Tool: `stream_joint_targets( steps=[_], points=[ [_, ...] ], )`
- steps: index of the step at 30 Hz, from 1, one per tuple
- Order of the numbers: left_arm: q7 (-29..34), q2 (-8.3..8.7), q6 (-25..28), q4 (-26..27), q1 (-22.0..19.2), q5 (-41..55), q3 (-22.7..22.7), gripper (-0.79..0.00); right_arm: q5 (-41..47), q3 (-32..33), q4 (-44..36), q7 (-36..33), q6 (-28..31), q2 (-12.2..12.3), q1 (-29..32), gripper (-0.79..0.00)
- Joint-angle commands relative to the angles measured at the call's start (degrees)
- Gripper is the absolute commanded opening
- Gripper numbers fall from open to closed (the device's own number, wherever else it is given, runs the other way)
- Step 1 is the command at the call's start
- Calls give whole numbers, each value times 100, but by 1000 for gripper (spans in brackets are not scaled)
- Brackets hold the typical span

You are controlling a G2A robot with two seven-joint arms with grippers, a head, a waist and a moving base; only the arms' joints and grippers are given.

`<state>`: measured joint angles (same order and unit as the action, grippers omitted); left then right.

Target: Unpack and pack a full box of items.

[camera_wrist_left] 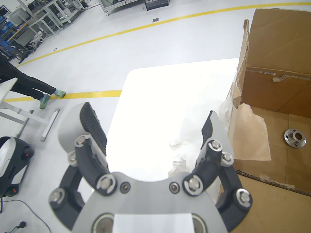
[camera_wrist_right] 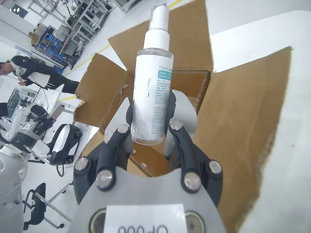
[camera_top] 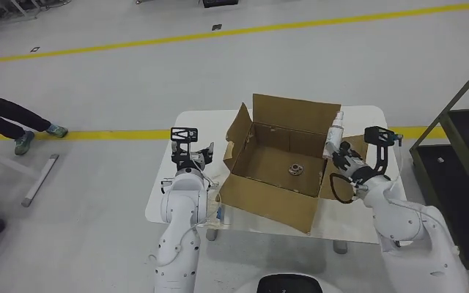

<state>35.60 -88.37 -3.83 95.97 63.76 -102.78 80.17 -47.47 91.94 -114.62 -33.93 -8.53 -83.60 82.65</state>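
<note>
While the surface (camera_top: 192,121) carries an open box (camera_top: 267,201), the left gripper (camera_wrist_left: 149,118) hangs spread beside the box's left flap. The right gripper (camera_wrist_right: 150,107) pinches a spray bottle (camera_wrist_right: 151,90) at the right wall. A flange (camera_wrist_left: 294,137) lies inside.

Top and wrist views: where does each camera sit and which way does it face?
Top: above the arms, looking down at the table and open box; both arms show.
Left wrist: on the left wrist, looking past the open left hand over the table at the box and the metal flange inside.
Right wrist: on the right wrist, looking along the right hand, shut on a spray bottle, toward the box.
Shared: the box in all three; the metal flange in top and left wrist.
</note>
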Motion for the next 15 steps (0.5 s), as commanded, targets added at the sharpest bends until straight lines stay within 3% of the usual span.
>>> stream_joint_targets(
  steps=[1, 15],
  points=[
    [0, 0, 0, 0, 0, 0, 0, 0, 35, 192, -193, 31, 85, 25, 193, -785],
    [0, 0, 0, 0, 0, 0, 0, 0, -112, 1363, -1090, -451, 8, 178, 1385, -785]
  ],
)
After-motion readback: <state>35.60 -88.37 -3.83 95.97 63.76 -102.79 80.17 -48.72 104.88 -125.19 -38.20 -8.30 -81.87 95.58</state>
